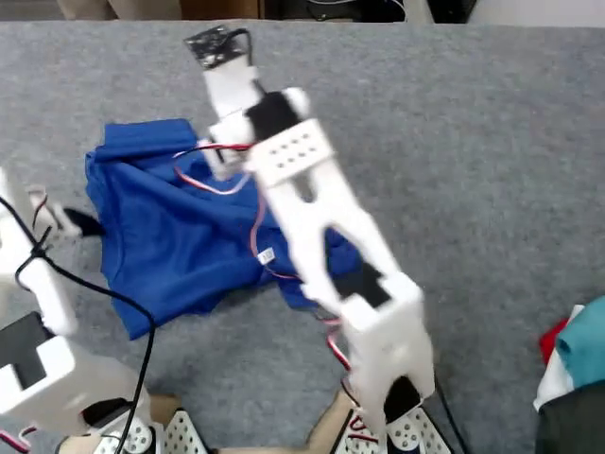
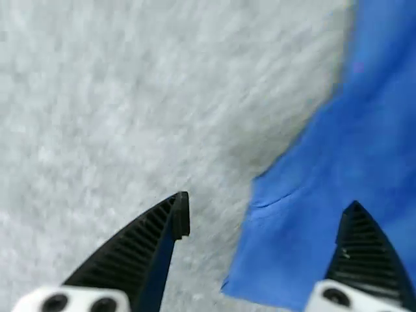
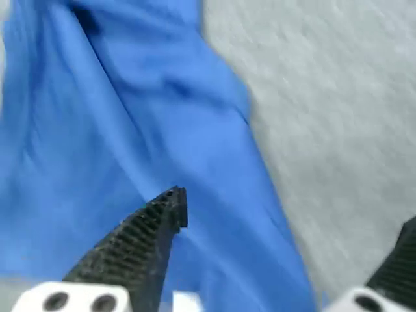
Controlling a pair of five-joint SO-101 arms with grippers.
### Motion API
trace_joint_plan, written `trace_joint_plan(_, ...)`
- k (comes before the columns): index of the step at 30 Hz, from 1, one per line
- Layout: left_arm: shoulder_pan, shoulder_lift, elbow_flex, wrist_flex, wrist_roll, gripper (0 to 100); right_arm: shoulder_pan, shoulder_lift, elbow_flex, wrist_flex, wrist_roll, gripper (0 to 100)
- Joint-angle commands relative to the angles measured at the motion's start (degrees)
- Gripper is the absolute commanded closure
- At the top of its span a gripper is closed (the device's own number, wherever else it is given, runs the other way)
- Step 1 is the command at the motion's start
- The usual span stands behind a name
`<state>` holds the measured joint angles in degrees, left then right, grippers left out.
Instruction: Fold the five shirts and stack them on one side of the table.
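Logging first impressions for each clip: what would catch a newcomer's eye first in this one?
A crumpled blue shirt lies left of centre on the grey table, the right arm stretched above it. The left gripper and right gripper hang open at its edges. Other clothes are piled at the table's right edge.

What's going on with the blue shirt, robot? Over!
Left gripper open at blue shirt edge. Right gripper open over it. Shirt rumpled, not yet folded, on gray table. Heap of clothes apart at table's edge.
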<state>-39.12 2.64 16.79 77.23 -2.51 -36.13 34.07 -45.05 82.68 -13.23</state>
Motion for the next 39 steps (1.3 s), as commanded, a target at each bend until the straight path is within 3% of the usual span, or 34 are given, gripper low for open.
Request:
trace_joint_plan(1,-1.85,-0.40,3.87,-0.26,-0.09,64,-2.07,12.88,-15.08,-6.07,-6.77,53.0)
trace_joint_plan(5,-2.90,-0.40,7.47,-0.18,0.00,64,-2.59,27.82,-28.88,-8.70,-12.22,53.1)
trace_joint_plan(13,-0.35,-0.31,11.25,0.97,0.09,66,-3.91,42.95,-44.79,2.81,-13.01,54.4)
trace_joint_plan(16,2.29,-0.31,12.04,1.05,0.09,75,-3.03,43.65,-45.41,7.38,-13.01,66.6)
trace_joint_plan(21,8.79,-0.31,12.13,1.05,-0.18,94,0.48,43.38,-46.02,9.49,-11.87,98.3)
trace_joint_plan(22,10.29,-0.31,11.87,1.05,-0.26,97,1.36,43.12,-46.29,9.76,-10.90,99.6)
trace_joint_plan(30,15.21,-0.92,9.58,3.78,2.99,98,4.97,35.03,-49.98,19.78,-8.70,99.3)
trace_joint_plan(35,15.74,-0.92,-3.60,10.90,5.10,98,6.99,22.73,-49.36,19.69,-8.09,99.2)
trace_joint_plan(39,20.92,-0.92,-18.99,20.92,6.77,98,9.19,13.32,-49.27,19.69,-6.77,99.2)
